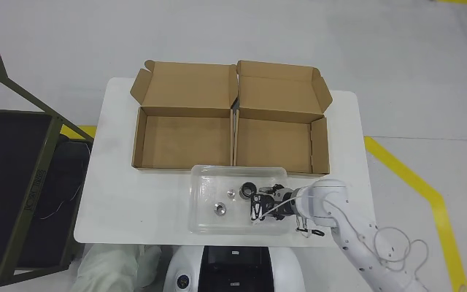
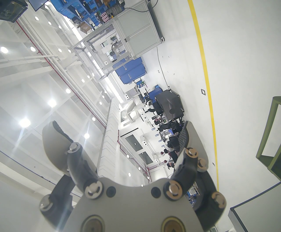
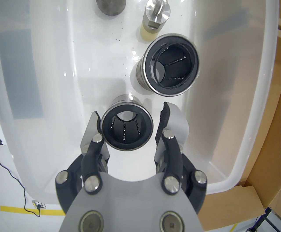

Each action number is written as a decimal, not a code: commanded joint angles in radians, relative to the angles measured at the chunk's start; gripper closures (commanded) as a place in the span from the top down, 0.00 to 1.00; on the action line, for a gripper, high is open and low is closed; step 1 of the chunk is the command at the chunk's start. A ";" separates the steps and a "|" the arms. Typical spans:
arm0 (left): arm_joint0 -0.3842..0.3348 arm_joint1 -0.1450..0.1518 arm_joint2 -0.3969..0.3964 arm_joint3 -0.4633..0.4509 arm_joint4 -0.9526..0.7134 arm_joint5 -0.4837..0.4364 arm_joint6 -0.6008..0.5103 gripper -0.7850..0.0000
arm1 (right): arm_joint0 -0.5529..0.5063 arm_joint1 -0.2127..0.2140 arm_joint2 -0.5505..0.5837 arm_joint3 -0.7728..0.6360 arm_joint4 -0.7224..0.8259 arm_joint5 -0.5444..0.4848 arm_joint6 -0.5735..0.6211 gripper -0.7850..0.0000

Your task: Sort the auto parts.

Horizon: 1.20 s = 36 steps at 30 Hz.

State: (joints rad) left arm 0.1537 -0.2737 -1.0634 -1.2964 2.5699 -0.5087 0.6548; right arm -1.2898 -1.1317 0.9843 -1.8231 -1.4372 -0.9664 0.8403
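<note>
Currently: small linear bearing (image 3: 127, 131) in clear tray (image 3: 219, 87), bore apparently facing the right tool (image 3: 130, 115), set between its spread jaws, one touching, the other just apart. Right arm nearer. Left tool (image 2: 119, 126) spread, empty.

Two black-lined steel bearings (image 3: 173, 63) and small fittings (image 3: 157, 13) lie in a bin (image 3: 252, 109).

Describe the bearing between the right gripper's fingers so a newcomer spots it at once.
In the clear tray in front of the two cardboard boxes, look at its end by the right gripper. The target is the smaller bearing between the open fingers; its neighbour, the larger bearing, is wider.
</note>
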 commanded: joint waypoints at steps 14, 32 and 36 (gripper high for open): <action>0.000 0.000 0.000 0.000 0.000 0.000 0.000 1.00 | 0.009 0.015 -0.017 -0.030 0.023 0.014 0.027 0.00; 0.000 0.000 0.000 0.000 0.000 0.000 0.000 1.00 | -0.075 0.056 0.106 -0.233 0.095 0.070 0.040 0.00; 0.000 0.000 0.000 0.000 0.000 0.000 0.000 1.00 | -0.074 0.061 0.136 -0.252 0.120 0.091 -0.009 0.00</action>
State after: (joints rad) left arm 0.1537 -0.2737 -1.0634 -1.2964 2.5699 -0.5087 0.6548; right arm -1.3651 -1.0720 1.1136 -2.0727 -1.3227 -0.8802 0.8465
